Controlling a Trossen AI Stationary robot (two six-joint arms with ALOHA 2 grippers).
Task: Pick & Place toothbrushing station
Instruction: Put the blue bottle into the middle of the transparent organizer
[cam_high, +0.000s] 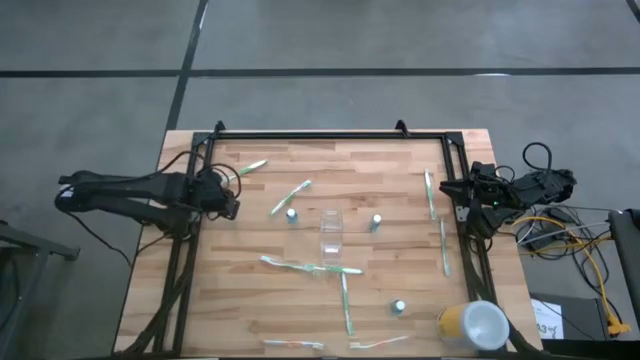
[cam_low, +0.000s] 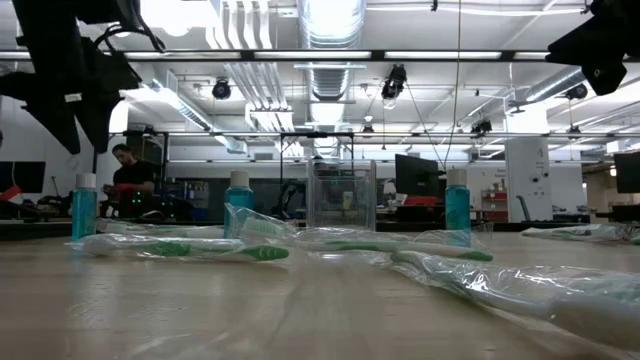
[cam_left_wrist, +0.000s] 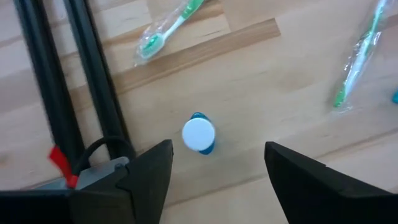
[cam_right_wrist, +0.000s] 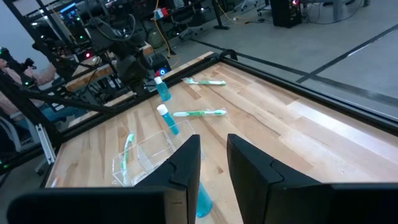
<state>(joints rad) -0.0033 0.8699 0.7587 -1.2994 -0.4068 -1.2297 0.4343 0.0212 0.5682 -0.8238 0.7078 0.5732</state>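
The table (cam_high: 250, 300) is pale wood in butcher-block strips, smooth with a slight sheen. The frame (cam_high: 330, 134) along its edges is matt black metal. The cup (cam_high: 331, 231) is clear, glossy plastic. Each toothbrush (cam_low: 190, 249) lies in a thin, crinkled, shiny transparent wrapper. The tubes (cam_left_wrist: 199, 134) carry smooth white plastic caps. The gripper fingers (cam_right_wrist: 252, 165) are matt dark plastic.
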